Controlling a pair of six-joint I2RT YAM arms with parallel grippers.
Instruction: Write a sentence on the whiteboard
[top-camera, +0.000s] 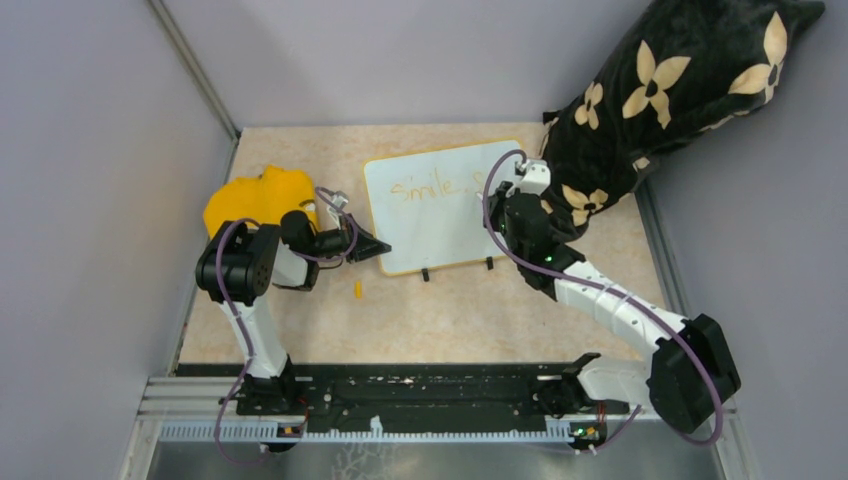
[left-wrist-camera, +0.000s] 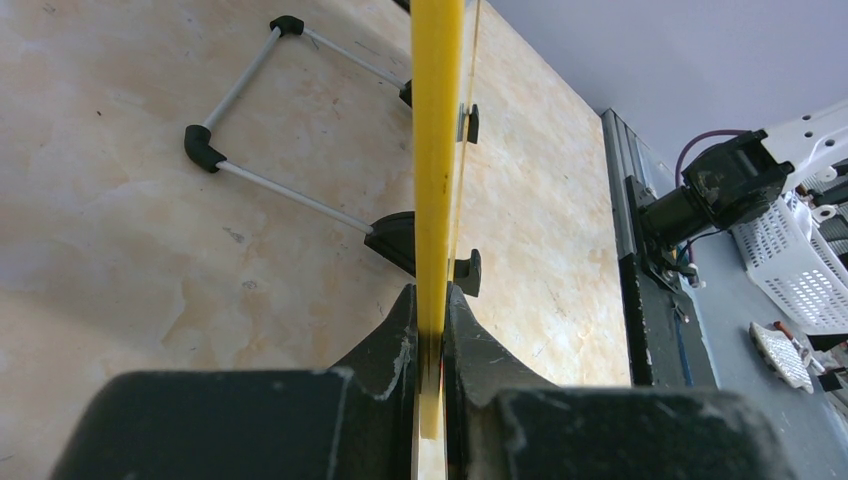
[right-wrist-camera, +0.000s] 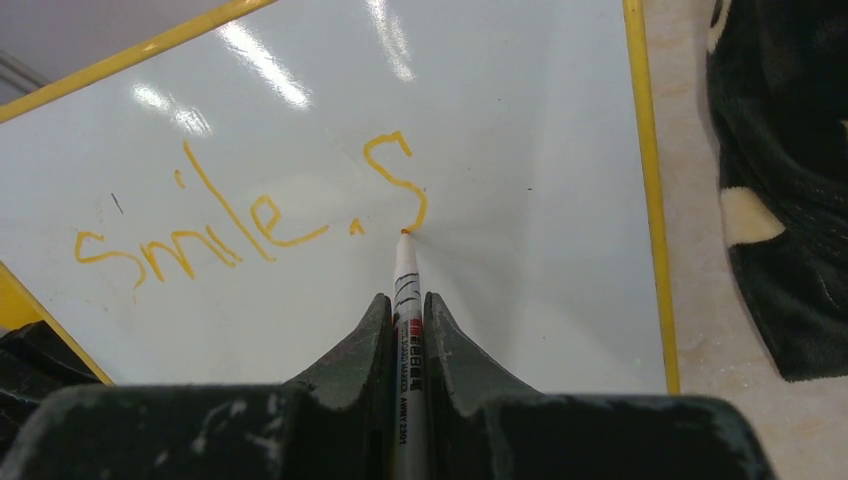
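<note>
Whiteboard (top-camera: 430, 235): standing on its feet, mid-worktop (top-camera: 470, 300) | Left hand (left-wrist-camera: 432, 320): clenched on whiteboard's yellow left edge | Right hand (right-wrist-camera: 405, 310): grasping marker (right-wrist-camera: 404, 285), tip touching the board below the "S" | Sentence (right-wrist-camera: 238, 215): orange, reads "Smile, S"

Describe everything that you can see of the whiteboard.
The whiteboard is glossy white, with rounded corners, a thin yellow frame, two black feet and a wire stand behind. It is propped on the table. The left gripper is shut on its left edge. The marker held in the right gripper touches its face at the orange writing "Smile, S".
</note>
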